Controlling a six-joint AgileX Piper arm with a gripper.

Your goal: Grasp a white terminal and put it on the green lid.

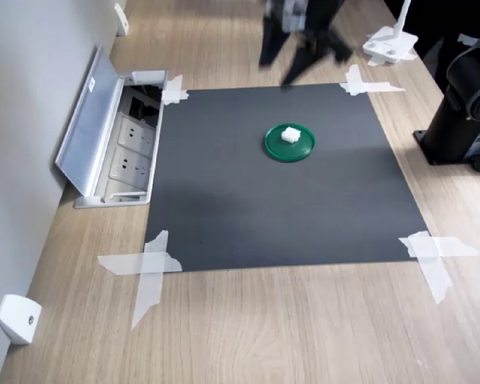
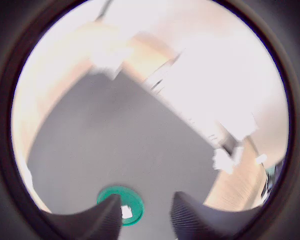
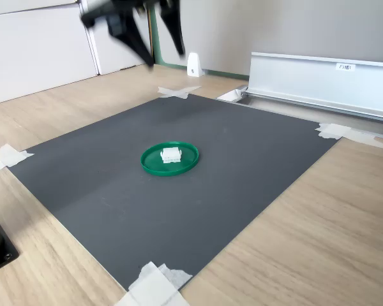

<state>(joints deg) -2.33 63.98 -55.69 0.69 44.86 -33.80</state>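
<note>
- No words or numbers can be read in any of the pictures.
- The silver flap (image 3: 319, 80) of the socket box (image 1: 128, 152), at the tabletop (image 1: 304, 336) edge by the wall, has a small white label (image 3: 346, 66) in the second exterior view. Its marks are too small to read.
- The same label (image 1: 91, 84) shows in the first exterior view. It is too small there too.

Surface and material findings

Green lid (image 1: 290, 146): smooth plastic, slight sheen. White terminal (image 1: 290, 134): matt white plastic. Mat (image 1: 248, 208): dark grey, matt, flat sheet, taped at its corners with translucent white tape (image 1: 148, 268). Table (image 1: 264, 328): light wood-grain finish. Socket box cover (image 1: 86, 128): brushed metal. Gripper (image 2: 142, 212): black fingers (image 2: 187, 215), ribbed matt pads.
</note>
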